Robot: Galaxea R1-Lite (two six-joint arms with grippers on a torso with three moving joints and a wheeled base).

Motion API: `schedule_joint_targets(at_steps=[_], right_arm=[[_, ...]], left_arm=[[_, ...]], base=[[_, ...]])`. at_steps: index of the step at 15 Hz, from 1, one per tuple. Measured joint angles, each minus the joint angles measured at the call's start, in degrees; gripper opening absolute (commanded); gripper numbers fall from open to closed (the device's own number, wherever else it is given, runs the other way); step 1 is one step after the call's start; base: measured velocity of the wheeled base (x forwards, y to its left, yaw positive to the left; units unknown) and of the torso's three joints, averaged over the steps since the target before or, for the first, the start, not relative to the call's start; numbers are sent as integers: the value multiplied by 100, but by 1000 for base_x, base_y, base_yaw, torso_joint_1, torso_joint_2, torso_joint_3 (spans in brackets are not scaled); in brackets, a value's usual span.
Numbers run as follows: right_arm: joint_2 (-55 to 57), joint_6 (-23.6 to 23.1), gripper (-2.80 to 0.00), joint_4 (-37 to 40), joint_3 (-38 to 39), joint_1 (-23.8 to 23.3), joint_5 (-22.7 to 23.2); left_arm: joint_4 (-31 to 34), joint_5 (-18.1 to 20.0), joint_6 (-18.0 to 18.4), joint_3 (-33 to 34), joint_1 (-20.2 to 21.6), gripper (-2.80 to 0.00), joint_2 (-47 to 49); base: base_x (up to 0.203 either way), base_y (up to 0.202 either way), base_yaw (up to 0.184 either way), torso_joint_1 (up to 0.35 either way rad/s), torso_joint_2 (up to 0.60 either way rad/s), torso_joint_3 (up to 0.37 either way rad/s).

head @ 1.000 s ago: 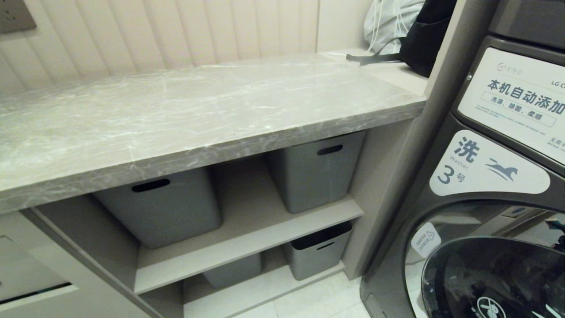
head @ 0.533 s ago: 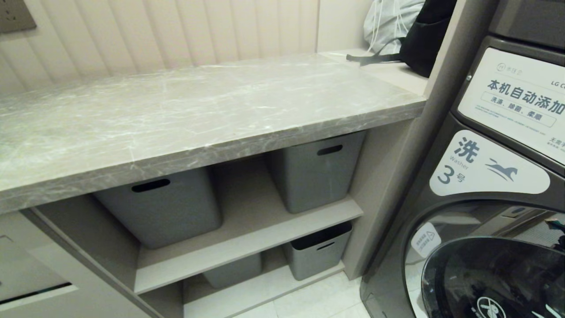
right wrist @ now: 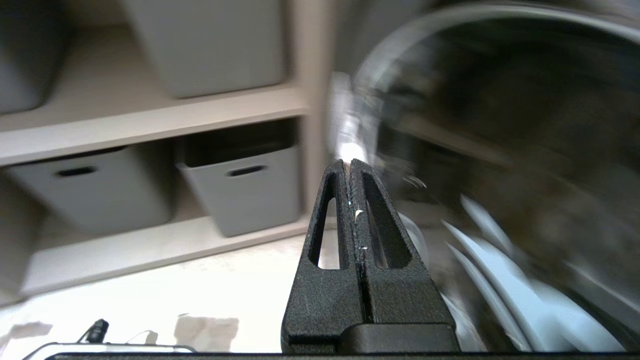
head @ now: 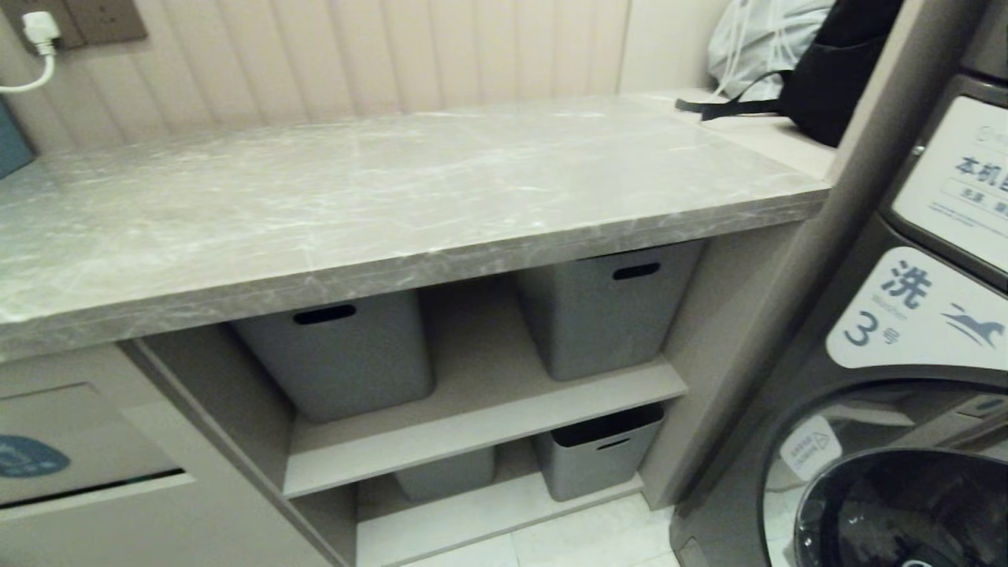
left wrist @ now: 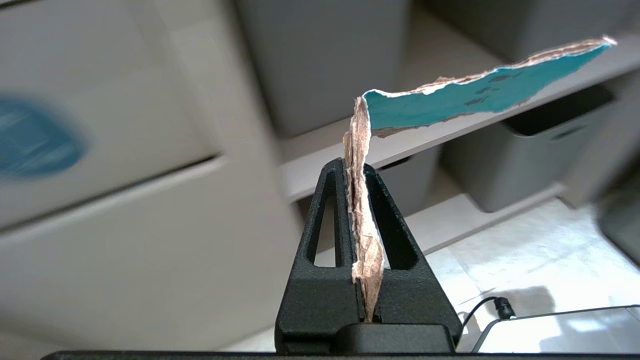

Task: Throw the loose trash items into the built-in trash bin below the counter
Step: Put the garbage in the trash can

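My left gripper [left wrist: 356,172] is clamped on a torn cardboard scrap [left wrist: 470,95], teal-blue with dark dots on one face, held low in front of the cabinet below the tabletop [head: 378,197]. The beige bin flap [head: 71,441] with its round blue icon [left wrist: 35,137] sits under the tabletop's left end, beside the grey baskets [head: 346,354]. My right gripper [right wrist: 350,167] is pressed closed on a thin, whitish scrap, near the washing machine [head: 906,441].

The head camera has swung toward the robot's left, so the whole scene has slid rightward: the washer [head: 906,378] is now cut off at the edge, while the bin's flap [head: 71,449] with its blue icon [head: 27,457] and a wall plug [head: 38,27] have come into view.
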State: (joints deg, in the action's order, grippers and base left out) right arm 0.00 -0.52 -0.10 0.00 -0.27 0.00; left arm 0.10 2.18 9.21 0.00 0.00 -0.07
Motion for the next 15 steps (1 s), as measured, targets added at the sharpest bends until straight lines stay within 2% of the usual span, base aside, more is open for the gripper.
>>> schedule_joint_targets(at_steps=[5, 8, 13, 15], right_arm=[[0, 1, -280, 2, 0, 2, 0], [0, 45, -280, 10, 0, 2, 0], [0, 45, -280, 12, 0, 5, 0], [0, 45, -280, 10, 0, 0, 0]], left_arm=[[1, 6, -11, 0, 0, -280, 0], [4, -14, -269, 0, 0, -280, 0], [-20, -91, -146, -97, 5, -280, 5], [-102, -84, -97, -733, 0, -280, 166]], base=[[4, -9, 177, 2, 4, 3], [1, -7, 150, 2, 1, 5], [0, -1, 15, 1, 0, 0], [0, 0, 0, 0, 0, 0]])
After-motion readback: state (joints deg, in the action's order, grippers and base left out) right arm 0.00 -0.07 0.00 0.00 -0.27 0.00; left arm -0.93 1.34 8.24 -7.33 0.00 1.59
